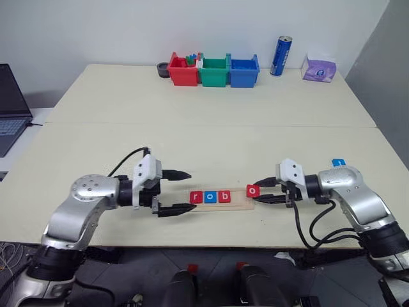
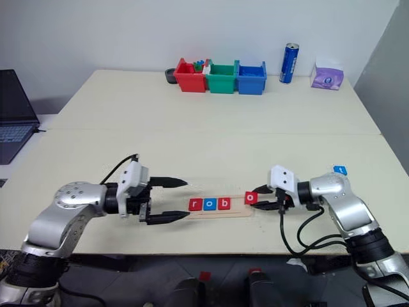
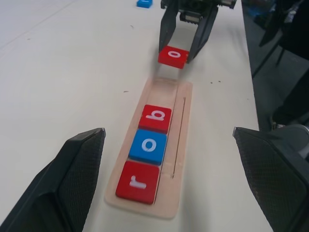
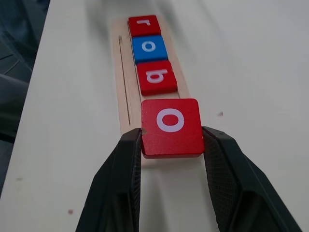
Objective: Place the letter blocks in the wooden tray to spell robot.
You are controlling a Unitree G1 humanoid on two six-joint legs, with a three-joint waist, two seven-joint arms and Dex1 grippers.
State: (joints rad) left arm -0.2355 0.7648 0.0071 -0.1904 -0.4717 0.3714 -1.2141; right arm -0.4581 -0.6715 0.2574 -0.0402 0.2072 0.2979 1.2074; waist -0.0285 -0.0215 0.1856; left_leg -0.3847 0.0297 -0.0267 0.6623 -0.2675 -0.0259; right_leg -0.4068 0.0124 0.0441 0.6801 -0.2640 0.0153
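Note:
The wooden tray (image 1: 241, 204) lies near the table's front edge, between my two grippers. Three letter blocks sit in it in a row: red "r" (image 1: 195, 197), blue "o" (image 1: 209, 196) and red "b" (image 1: 224, 196). My right gripper (image 1: 254, 192) is shut on a red "o" block (image 4: 171, 126), which hangs just above the tray's bare right end, next to the "b". My left gripper (image 1: 190, 191) stands open at the tray's left end, with nothing between its fingers. A blue block (image 1: 339, 164) lies on the table beside my right forearm.
Red (image 1: 183, 71), green (image 1: 214, 71) and blue (image 1: 244, 71) plastic bins stand in a row at the table's far edge. A blue can (image 1: 280, 55) and a purple tissue pack (image 1: 319, 68) are to their right. A laptop (image 1: 9, 105) sits at the far left.

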